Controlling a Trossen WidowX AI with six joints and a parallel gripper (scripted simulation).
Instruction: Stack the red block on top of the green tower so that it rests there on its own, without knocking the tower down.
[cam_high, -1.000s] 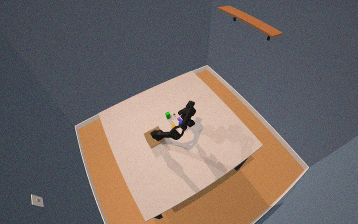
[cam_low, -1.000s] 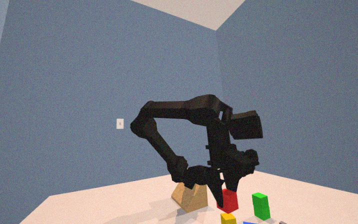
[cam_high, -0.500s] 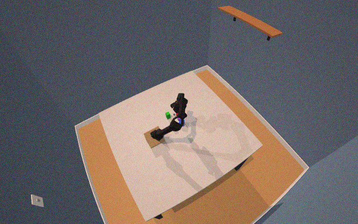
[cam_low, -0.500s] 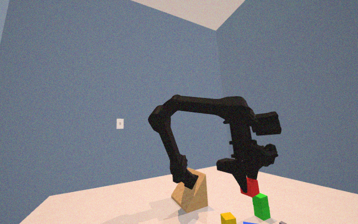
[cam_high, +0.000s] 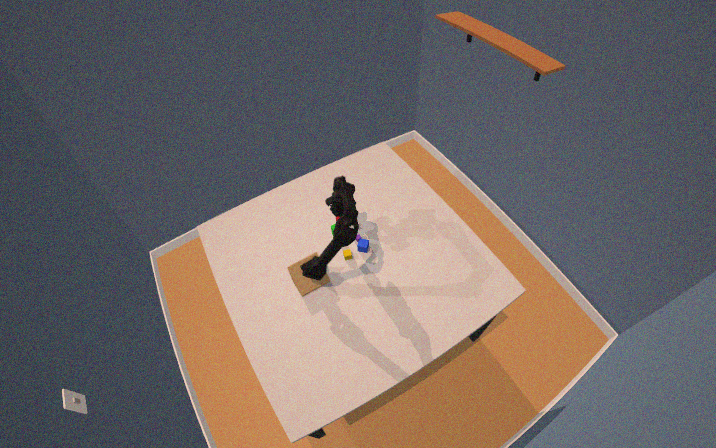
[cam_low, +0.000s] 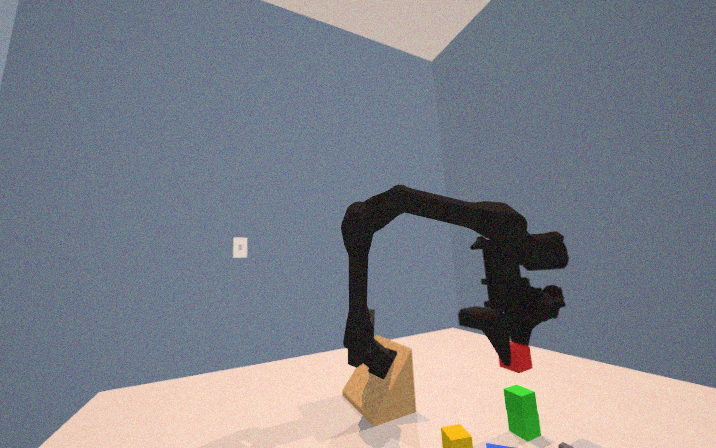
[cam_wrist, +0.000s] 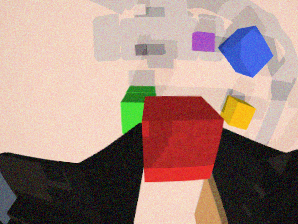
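the gripper (cam_low: 511, 351) is clamped on the red block (cam_low: 516, 357), fingers pointing straight down, and in the side view the block hangs in the air above the green tower (cam_low: 522, 412) with a clear gap between them. the tower stands upright on the table (cam_low: 211, 406), and it looks tall and narrow, so its top face gives little room for error. from the wrist view the red block (cam_wrist: 181, 133) covers much of the green tower (cam_wrist: 136, 108), but green shows past the block's left edge, so the two do not seem fully lined up; this view is slanted, so the true offset is hard to judge. the step in hand looks like the final line-up before lowering. to do it well, i would shift sideways at this height until the green is hidden evenly under the red, keep the block's faces square to the tower's, then come down slowly and straight. release only when the block sits flat on the top, opening gently and lifting straight up so a finger does not drag it or nudge the tower. the yellow block (cam_low: 456, 436), blue block (cam_wrist: 246, 50) and small purple block (cam_wrist: 204, 40) lie near the tower's foot but well below the path.
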